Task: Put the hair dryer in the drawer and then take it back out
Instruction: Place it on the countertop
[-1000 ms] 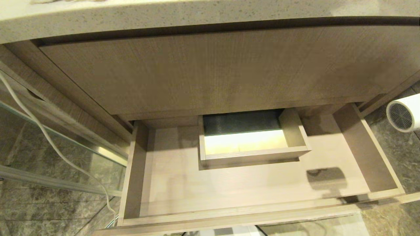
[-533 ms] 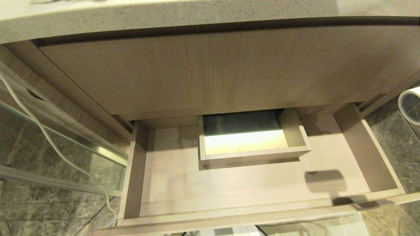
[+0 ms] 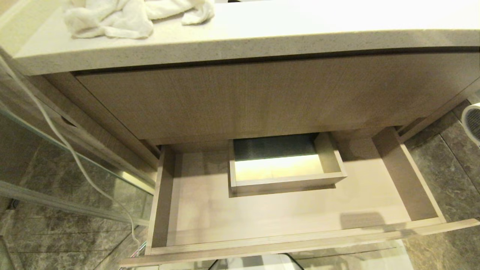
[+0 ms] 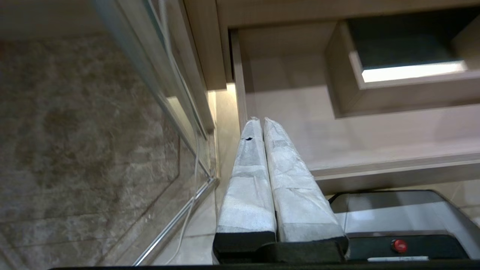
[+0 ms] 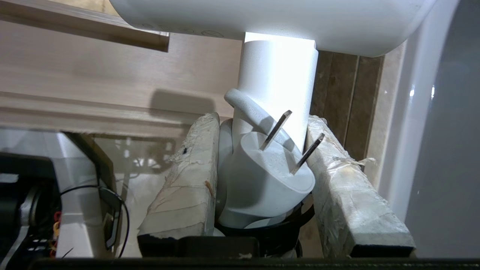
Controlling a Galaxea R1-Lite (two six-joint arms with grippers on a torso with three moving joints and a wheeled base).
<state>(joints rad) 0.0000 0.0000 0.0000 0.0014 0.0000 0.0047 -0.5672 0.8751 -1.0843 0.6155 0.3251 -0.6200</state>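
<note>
Since a second ago our head view has pulled up and back: the table [image 3: 285, 32] top with a crumpled white towel [image 3: 112, 17] now shows, which is camera motion, not the furniture's. Meanwhile the hair dryer [image 3: 473, 122] has slid toward the right edge; only part of its mesh grille shows there, outside and to the right of the open drawer [image 3: 407, 180].

We note the right gripper [image 5: 262, 123] clenched on the dryer's white handle, one taped finger on each side, the barrel across the fingertips. The plug [image 5: 268, 176] sits between the fingers, seemingly loose, prongs up.

We see the left gripper [image 4: 259, 123] with fingers pressed together, empty, over the drawer's left front corner.
</note>
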